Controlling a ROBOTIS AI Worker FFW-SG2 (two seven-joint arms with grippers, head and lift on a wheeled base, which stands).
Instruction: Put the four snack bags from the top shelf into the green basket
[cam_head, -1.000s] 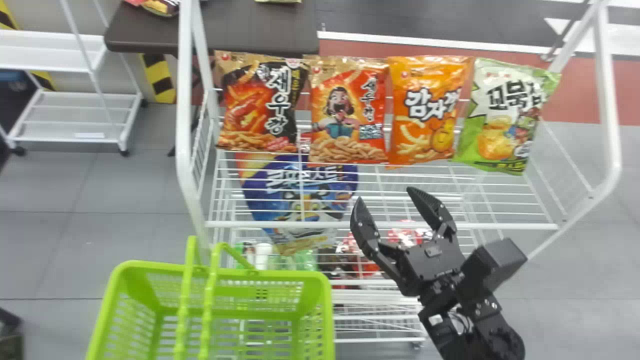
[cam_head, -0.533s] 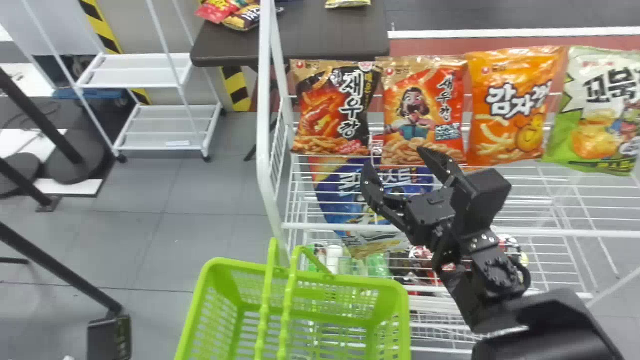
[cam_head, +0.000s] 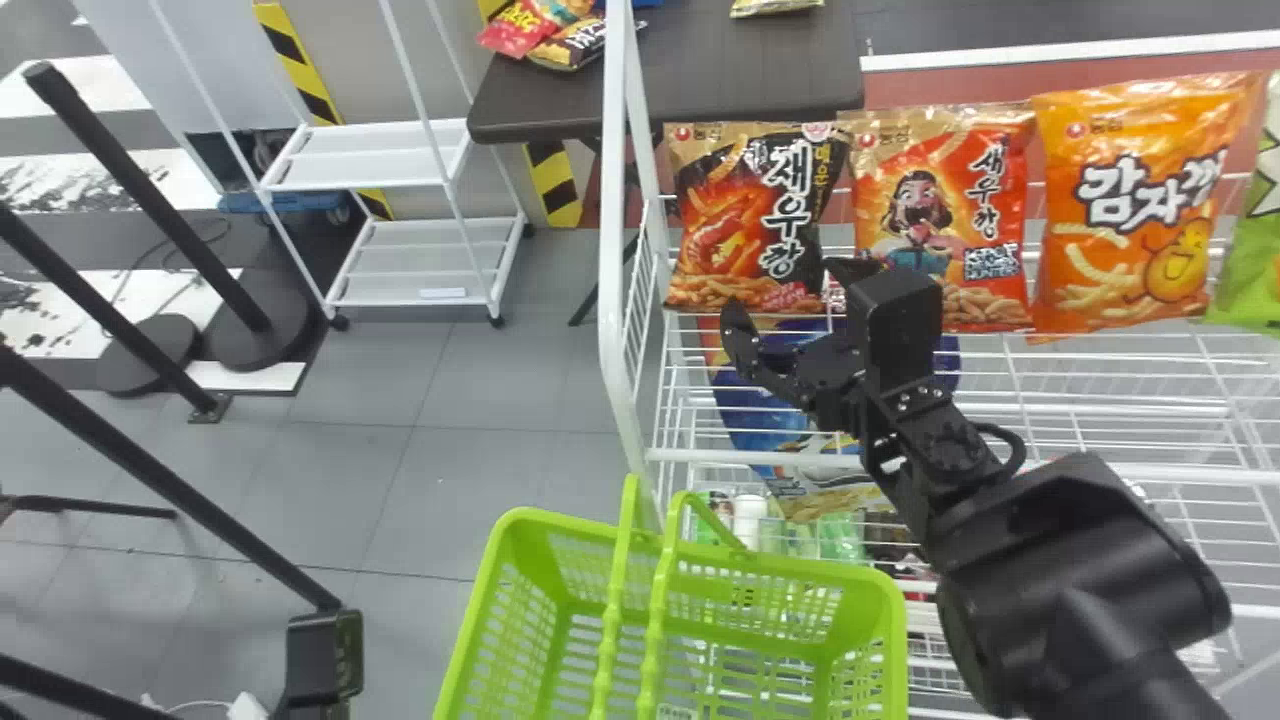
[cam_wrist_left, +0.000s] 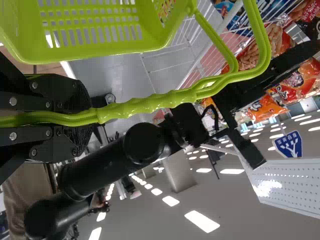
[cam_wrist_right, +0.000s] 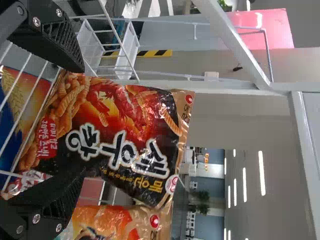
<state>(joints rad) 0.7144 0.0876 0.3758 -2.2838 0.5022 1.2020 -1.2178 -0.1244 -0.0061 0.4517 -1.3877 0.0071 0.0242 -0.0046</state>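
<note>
"Right gripper (cam_head: 783, 288) has moved left, wide open, near the black bag (cam_head: 745, 215)."
"Where's that?"
"Left end of the top shelf (cam_head: 740, 456). It should grab that for the basket (cam_head: 800, 568) left gripper (cam_wrist_left: 90, 118) holds!"

There are four top-shelf bags (cam_head: 748, 225), one basket (cam_head: 897, 625), two pincers (cam_head: 787, 287).

The left claw (cam_wrist_left: 82, 119) grips the green basket's (cam_wrist_left: 100, 49) handles (cam_wrist_left: 155, 103).
</note>
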